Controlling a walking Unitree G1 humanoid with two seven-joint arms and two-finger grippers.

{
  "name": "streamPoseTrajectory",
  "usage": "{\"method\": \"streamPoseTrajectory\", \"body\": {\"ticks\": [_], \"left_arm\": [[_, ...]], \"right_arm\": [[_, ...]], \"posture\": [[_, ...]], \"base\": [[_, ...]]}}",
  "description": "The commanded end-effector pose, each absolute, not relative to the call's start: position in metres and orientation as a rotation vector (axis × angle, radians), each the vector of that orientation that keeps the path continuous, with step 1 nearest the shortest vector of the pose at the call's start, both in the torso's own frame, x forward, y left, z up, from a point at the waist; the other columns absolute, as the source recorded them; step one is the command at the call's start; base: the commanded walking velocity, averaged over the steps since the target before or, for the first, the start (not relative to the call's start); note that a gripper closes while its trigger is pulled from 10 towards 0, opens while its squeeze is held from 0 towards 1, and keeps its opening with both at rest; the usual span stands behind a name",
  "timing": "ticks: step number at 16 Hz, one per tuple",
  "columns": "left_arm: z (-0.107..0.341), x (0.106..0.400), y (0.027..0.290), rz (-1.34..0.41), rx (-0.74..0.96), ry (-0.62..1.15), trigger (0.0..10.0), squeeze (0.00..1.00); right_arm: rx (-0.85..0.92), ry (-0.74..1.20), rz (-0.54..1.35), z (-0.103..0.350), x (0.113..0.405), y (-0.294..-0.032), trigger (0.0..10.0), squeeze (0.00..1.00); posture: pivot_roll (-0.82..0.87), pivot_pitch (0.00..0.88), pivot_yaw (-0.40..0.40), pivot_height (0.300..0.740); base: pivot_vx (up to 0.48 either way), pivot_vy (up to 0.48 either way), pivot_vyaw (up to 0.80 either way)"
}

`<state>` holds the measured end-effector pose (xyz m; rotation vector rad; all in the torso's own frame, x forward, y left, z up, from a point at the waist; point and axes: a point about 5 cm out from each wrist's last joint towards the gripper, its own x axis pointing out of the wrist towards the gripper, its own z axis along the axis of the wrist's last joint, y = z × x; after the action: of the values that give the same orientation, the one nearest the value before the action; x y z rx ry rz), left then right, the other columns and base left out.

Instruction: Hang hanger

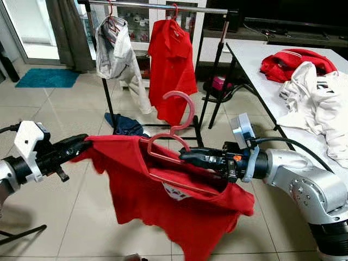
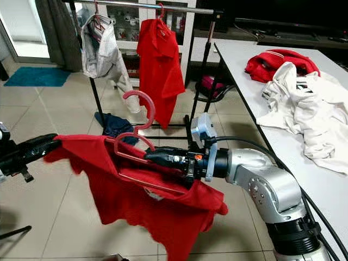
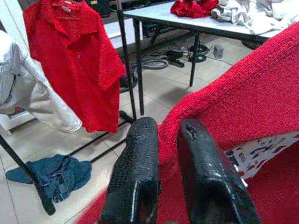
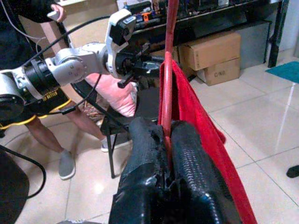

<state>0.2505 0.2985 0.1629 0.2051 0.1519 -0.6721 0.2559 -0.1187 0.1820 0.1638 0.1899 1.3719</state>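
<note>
Right hand (image 1: pixel 187 157) clenched on pink hanger (image 1: pixel 176 128) inside red shirt (image 1: pixel 163 201); left hand (image 1: pixel 81 144) pinching shirt's left edge. Open floor (image 1: pixel 65 109) before far rack (image 1: pixel 157 6); table (image 1: pixel 255 60) right.

Lower bar of the hanger (image 1: pixel 175 142) shows in the red shirt's neck opening. Shirt hem runs off the bottom edge. Person (image 4: pixel 32 70) in the right wrist view is cut off at the waist. Printed label (image 3: pixel 254 151) unreadable.

Red plastic hanger (image 1: pixel 176 133), hook up and tilted, held in mid-air before the clothes rail (image 1: pixel 157 6), lower bars tucked inside a red shirt (image 1: pixel 163 201) that sags beneath.
</note>
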Motion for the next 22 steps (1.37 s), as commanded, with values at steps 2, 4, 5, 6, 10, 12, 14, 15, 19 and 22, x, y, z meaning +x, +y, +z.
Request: {"method": "streamPoseTrajectory", "body": {"ticks": [2,4,5,6,10,12,14,15,19,22], "left_arm": [[0.158,0.245,0.326,-0.553,0.216,0.222,10.0,1.0],[0.154,0.243,0.328,-0.544,0.22,0.254,10.0,1.0],[0.147,0.243,0.33,-0.533,0.248,0.291,10.0,1.0],[0.144,0.243,0.33,-0.539,0.269,0.306,10.0,0.77],[0.138,0.245,0.331,-0.565,0.281,0.351,5.8,0.0],[0.133,0.243,0.331,-0.581,0.29,0.381,0.0,0.0],[0.128,0.242,0.331,-0.592,0.315,0.408,0.0,0.0],[0.128,0.242,0.332,-0.593,0.315,0.405,0.0,0.0],[0.156,0.243,0.319,-0.627,0.048,0.173,10.0,0.3],[0.168,0.238,0.308,-0.68,-0.072,0.084,10.0,1.0]], "right_arm": [[0.163,0.076,1.367,0.2,0.256,-0.127,10.0,0.0],[0.168,0.077,1.373,0.2,0.255,-0.127,10.0,0.0],[0.175,0.078,1.387,0.201,0.254,-0.126,10.0,0.0],[0.18,0.078,1.396,0.201,0.253,-0.125,10.0,0.0],[0.185,0.078,1.402,0.202,0.251,-0.124,10.0,0.0],[0.186,0.076,1.397,0.202,0.251,-0.125,10.0,0.0],[0.187,0.075,1.395,0.203,0.251,-0.125,10.0,0.0],[0.187,0.074,1.394,0.203,0.251,-0.125,10.0,0.0],[0.168,0.06,1.347,0.205,0.257,-0.13,10.0,0.0],[0.163,0.045,1.325,0.207,0.262,-0.13,10.0,0.0]], "posture": [[-0.05,0.0,-0.009,0.727],[-0.05,0.0,-0.012,0.727],[-0.05,0.0,-0.014,0.727],[-0.05,0.0,-0.014,0.727],[-0.06,0.0,-0.009,0.727],[-0.06,0.0,-0.009,0.727],[-0.06,0.0,-0.009,0.727],[-0.06,0.0,-0.001,0.727],[-0.06,0.0,-0.008,0.727],[-0.05,0.0,-0.013,0.727]], "base": [[0.0,0.0,0.0],[0.0,0.0,0.0],[0.0,0.0,0.0],[0.0,0.0,0.0],[0.0,0.0,0.0],[0.0,0.0,0.0],[0.0,0.0,0.0],[0.0,0.0,0.0],[0.0,0.0,0.0],[0.0,0.0,0.0]]}}
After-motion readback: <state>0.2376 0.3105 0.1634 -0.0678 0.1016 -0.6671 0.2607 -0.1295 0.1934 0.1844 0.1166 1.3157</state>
